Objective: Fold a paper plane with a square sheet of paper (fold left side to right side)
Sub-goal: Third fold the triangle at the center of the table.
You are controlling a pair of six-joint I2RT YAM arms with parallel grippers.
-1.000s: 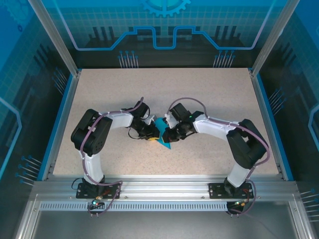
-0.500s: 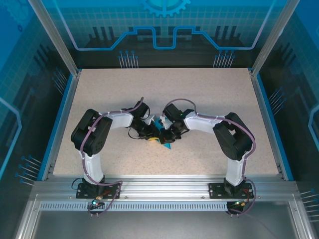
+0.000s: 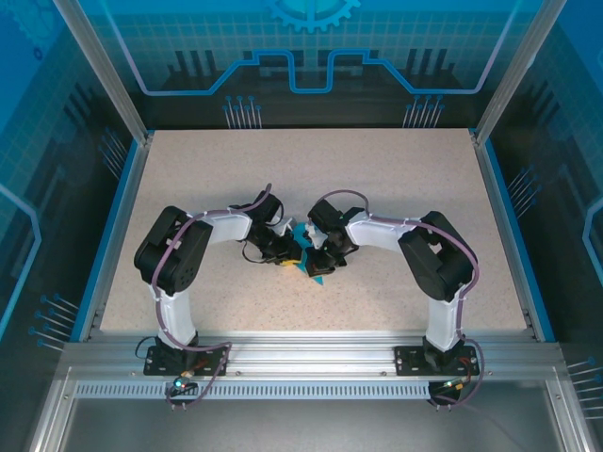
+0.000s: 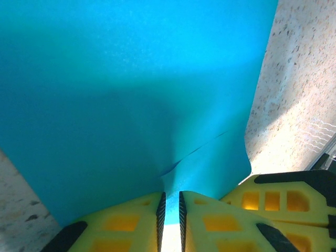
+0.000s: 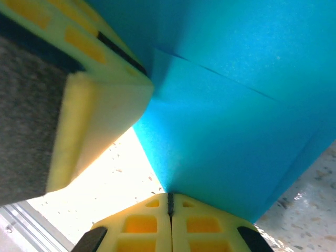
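The teal-blue sheet of paper [image 3: 316, 274] lies on the table beneath both grippers at the middle, and its pointed tip reaches toward the near edge. In the left wrist view the paper [image 4: 131, 89] shows a short crease, and my left gripper [image 4: 170, 195] is slightly open at its lower edge. In the right wrist view the paper [image 5: 236, 121] shows a layered flap line, and my right gripper [image 5: 169, 195] is shut on its lowest corner. From above, the left gripper [image 3: 293, 254] and right gripper [image 3: 320, 258] almost touch.
The speckled table [image 3: 396, 188] has open surface all around the arms. Blue rails [image 3: 118, 235] and metal posts bound it left and right. A yellow finger of the right gripper [image 4: 286, 202] sits close beside my left jaws. The left gripper's finger [image 5: 105, 105] crowds the right wrist view.
The right arm has folded in, lowering its gripper beside the left one. Less of the paper shows from above. The left arm has stayed put.
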